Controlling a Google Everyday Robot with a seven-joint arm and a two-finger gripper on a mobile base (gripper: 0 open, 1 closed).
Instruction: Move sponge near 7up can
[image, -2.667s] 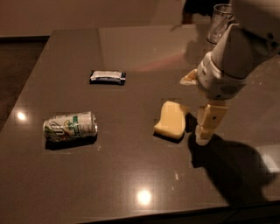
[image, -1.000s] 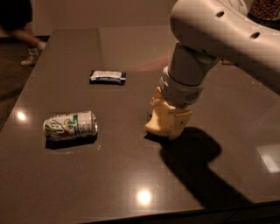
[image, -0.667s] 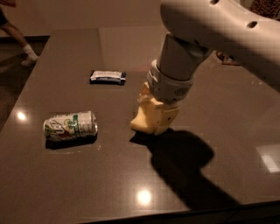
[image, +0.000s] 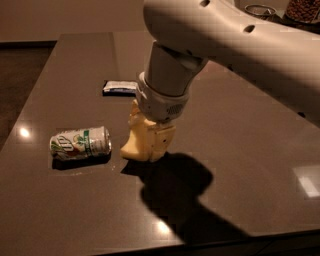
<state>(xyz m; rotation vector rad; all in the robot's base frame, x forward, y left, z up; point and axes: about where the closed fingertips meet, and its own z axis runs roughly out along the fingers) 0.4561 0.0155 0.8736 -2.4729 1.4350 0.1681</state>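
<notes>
Gripper (image: 150, 144) low over table (image: 240, 150) centre, clamped on sponge (image: 133, 142). Sponge tilted, lower corner at or just off the surface; cannot tell which. Can (image: 80, 142) lies on its side at 9 o'clock, near but apart. Bar (image: 119, 87) at 11 o'clock, further off. Sponge probably light, soft, squashes under grip: hold across its short sides mid-length, gently.

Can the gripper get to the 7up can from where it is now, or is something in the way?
Probably yes: the gripper, shut on the sponge, is close beside the lying 7up can, with only bare table between them. Being full, it could not grasp the can.
</notes>
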